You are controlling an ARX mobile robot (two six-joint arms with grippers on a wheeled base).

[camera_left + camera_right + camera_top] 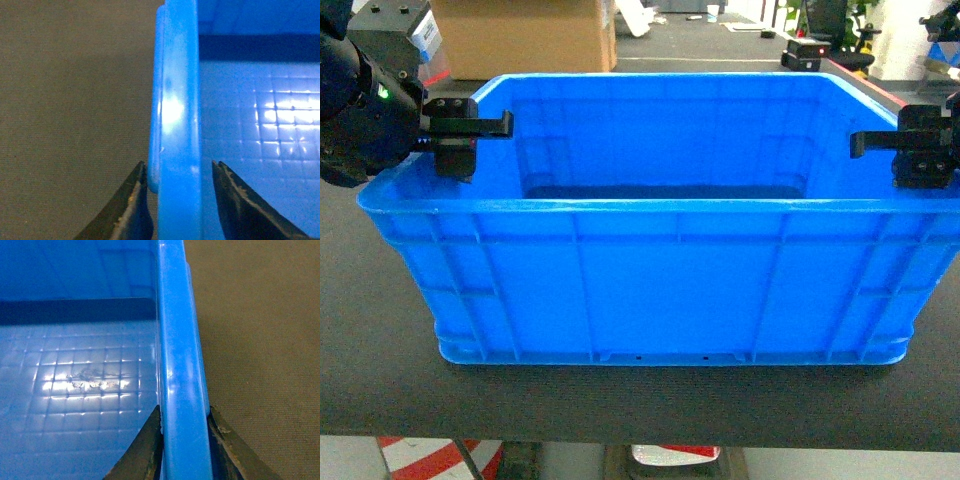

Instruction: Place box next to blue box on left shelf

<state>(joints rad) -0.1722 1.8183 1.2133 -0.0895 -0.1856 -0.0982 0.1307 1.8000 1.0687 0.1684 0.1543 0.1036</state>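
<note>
My right gripper (184, 440) had its jaws pressed against both faces of the right-hand rim of the large bright-blue open-top plastic crate (665, 270), one jaw inside the wall and one outside, with no gap showing in the right wrist view. My left gripper (177, 200) straddled the crate's left-hand rim; the outer jaw lay against the wall's outer lip, while a narrow strip of blue showed between the inner jaw and the rim, so the jaws were nearly closed around it and I could not tell whether the inner one touched.

In the head view my left gripper (470, 135) sat at the crate's left wall near its middle, and my right gripper (910, 150) at the right wall. The crate stood upright on the dark grey matte surface (380, 380), its ribbed long side facing the head camera, its gridded floor bare. Beyond the crate's far left corner stood a brown cardboard carton (525, 35). Below the surface's near edge, left of the crate, a red-and-white striped marking (425, 458) showed on the floor.
</note>
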